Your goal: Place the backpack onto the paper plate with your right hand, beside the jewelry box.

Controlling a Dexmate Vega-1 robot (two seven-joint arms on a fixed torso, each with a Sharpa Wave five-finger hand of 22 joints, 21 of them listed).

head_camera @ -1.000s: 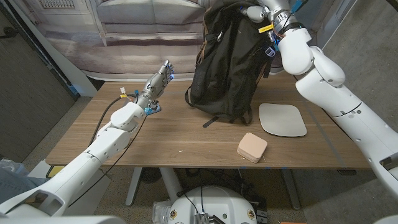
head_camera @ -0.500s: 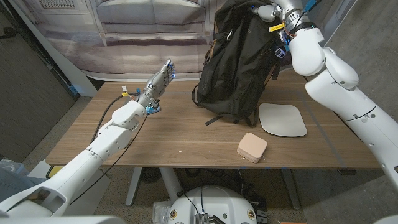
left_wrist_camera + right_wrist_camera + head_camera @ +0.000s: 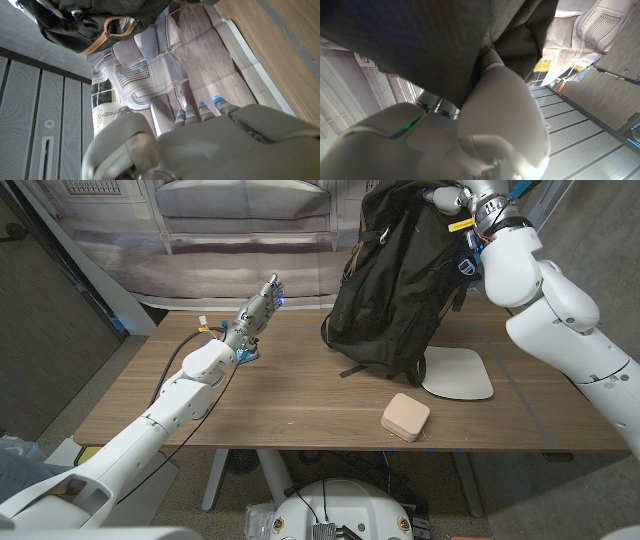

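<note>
Left hand (image 3: 258, 310) is held over the table's far left, fingers extended, nothing gripped. Backpack (image 3: 400, 280) is carried further right than before, upright, long axis vertical, bottom overlapping the plate (image 3: 462, 375); top gripped by right hand (image 3: 448, 198). Box (image 3: 406, 417) lies nearer.

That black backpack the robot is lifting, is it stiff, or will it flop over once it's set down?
Probably floppy: the backpack hangs from the right hand at its top, fabric creased and sagging. Its loose straps dangle near the table, so they may drag. Set on the paper plate, it would likely slump or lean, not stand firm.
</note>
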